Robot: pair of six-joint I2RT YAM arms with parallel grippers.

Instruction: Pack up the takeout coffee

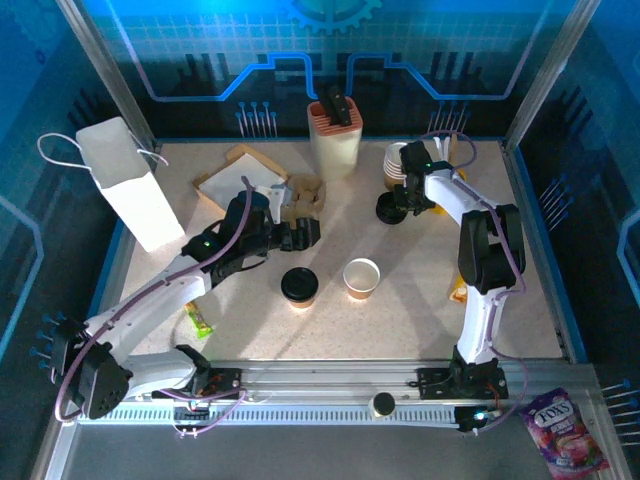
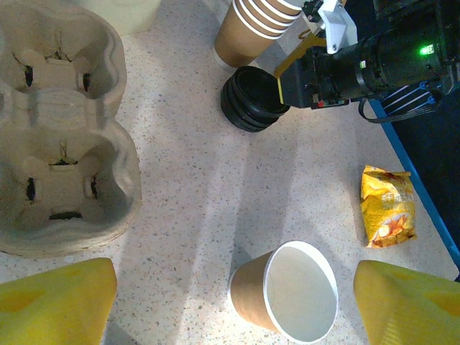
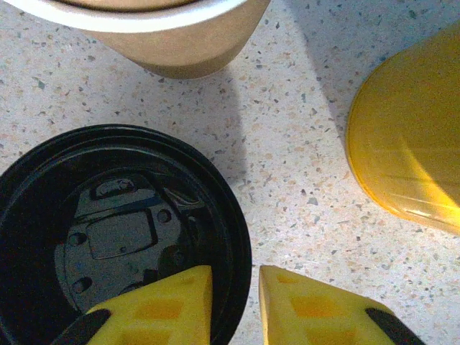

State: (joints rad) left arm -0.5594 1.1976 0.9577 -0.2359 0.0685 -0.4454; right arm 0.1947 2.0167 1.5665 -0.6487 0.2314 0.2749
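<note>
Right wrist view: the right gripper (image 3: 236, 287) is part open at the rim of the top black lid (image 3: 115, 237) on the pile (image 2: 244, 111), I think to cap the open paper cup (image 1: 361, 277) standing mid-table beside the lidded coffee cup (image 1: 299, 286), while the left gripper (image 1: 298, 234) hangs spread nearby.

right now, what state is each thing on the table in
lidded cup, upright, lid on
open cup, upright, no lid, empty
cup stack, upright, nested, no lids
lid stack, piled, top rim not yet gripped
cup carrier, flat, slots empty
paper bag, standing upright
left gripper, open, empty
right gripper, part open at lid stack rim
</note>
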